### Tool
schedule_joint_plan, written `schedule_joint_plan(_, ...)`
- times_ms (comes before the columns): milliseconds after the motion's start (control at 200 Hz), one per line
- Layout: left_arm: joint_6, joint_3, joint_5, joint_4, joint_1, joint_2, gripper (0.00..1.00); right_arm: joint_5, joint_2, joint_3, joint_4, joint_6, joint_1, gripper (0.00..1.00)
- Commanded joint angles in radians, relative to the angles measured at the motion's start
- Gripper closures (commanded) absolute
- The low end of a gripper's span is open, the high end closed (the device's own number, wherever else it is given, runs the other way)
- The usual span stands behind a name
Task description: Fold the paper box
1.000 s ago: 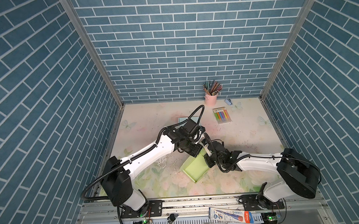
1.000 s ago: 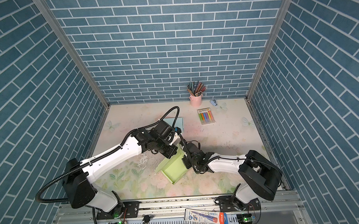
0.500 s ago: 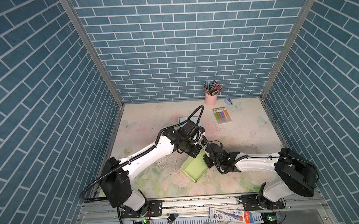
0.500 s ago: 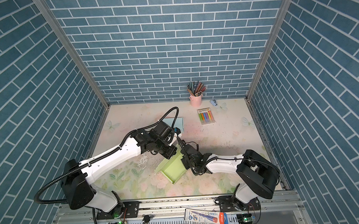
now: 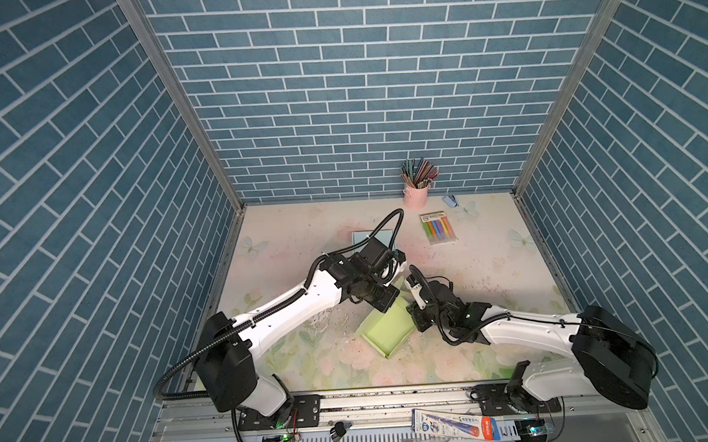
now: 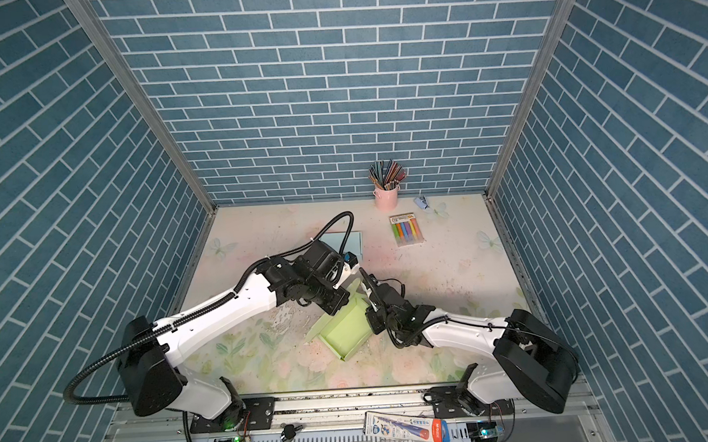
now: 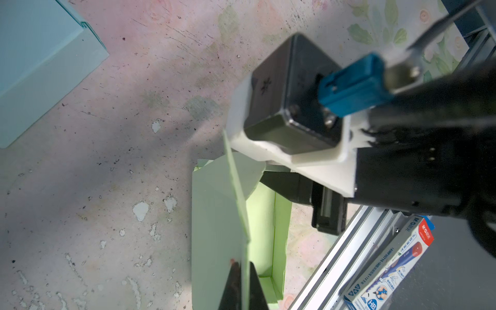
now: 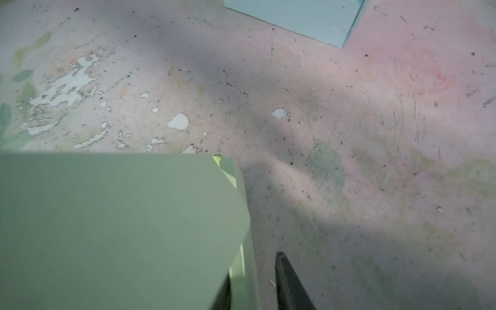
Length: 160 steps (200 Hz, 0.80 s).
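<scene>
So, the green paper box (image 5: 387, 332) sits on the floral table (image 5: 492, 273) a little front of centre. It's turned on a diagonal, open side up like a shallow tray, with its low walls standing. At the far end one flap (image 7: 236, 188) stands up on edge. The left gripper (image 7: 243, 284) is clamped tight on that flap's thin edge, and its arm reaches in from the left in both top views. The right gripper (image 8: 253, 268) is at the box's right corner and looks let go. Its two dark fingers (image 8: 290, 284) stand apart with a strip of green wall between them, and the finger out in the open isn't touching the paper. Both wrists crowd close together over the far end of the box. Just behind the arms lies a flat light-blue box (image 5: 361, 237). Further back, by the wall, there's a pink cup of pencils (image 5: 416, 196) with a pack of coloured markers (image 5: 439, 228) near it. A pencil carton (image 5: 454, 424) lies along the front rail (image 5: 395, 407).
</scene>
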Motion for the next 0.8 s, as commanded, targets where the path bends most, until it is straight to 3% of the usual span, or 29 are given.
schedule_joint_plan(0,0.021,-0.008,-0.024,-0.034,-0.002,0.002,1.0,-0.017,-0.056,-0.014,0.029,0.01,-0.007,0.68)
schedule_joint_plan(275,0.032,0.017,-0.037,-0.057,-0.003,0.012,1.0,-0.006,-0.139,-0.031,0.025,-0.007,-0.031,0.57)
schedule_joint_plan(565,0.065,0.123,-0.072,-0.134,-0.005,0.042,1.0,-0.027,-0.196,-0.017,0.106,-0.142,-0.053,0.44)
schedule_joint_plan(795,0.079,0.163,-0.085,-0.168,-0.006,0.057,1.0,-0.046,-0.152,0.004,0.157,-0.212,-0.067,0.41)
